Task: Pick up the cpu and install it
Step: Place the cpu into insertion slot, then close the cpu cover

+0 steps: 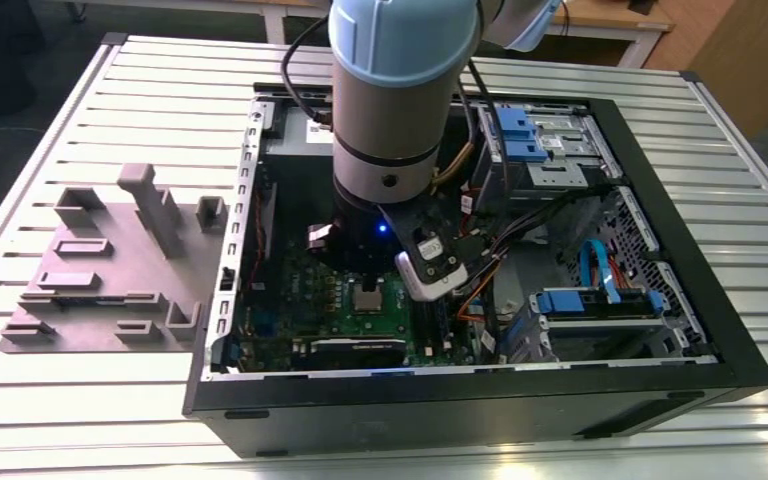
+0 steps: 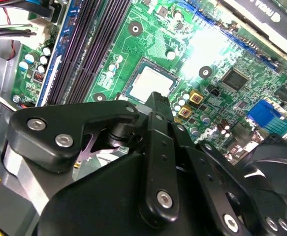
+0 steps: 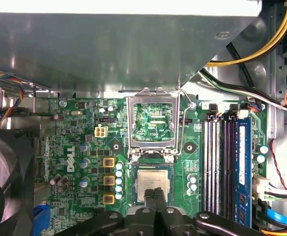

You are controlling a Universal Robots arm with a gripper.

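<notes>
"As you sweep across from the exterior view's left, what stands there first?"

"A grey fixture plate [image 1: 97,275] with upright blocks, lying on the slatted table [image 1: 37,160]. Just beside it sits the open computer case [image 1: 491,395], and my arm [image 1: 391,110] reaches down into its middle."

"Where is the cpu [image 3: 153,182]?"

"It's flat in its socket on the green motherboard [image 3: 79,132], silver top up. My claw [image 3: 155,193] hangs over one edge of it, its two black fingers [image 2: 159,113] pressed together with nothing between them. Whether the tips touch the chip, I cannot tell. The hinged socket frame [image 3: 153,123] stands swung open just beyond it, and the long black memory slots [image 3: 214,162] run alongside."

"And further right?"

"Blue-fronted drive bays [image 1: 534,135], inside the case towards the exterior view's right."
</notes>
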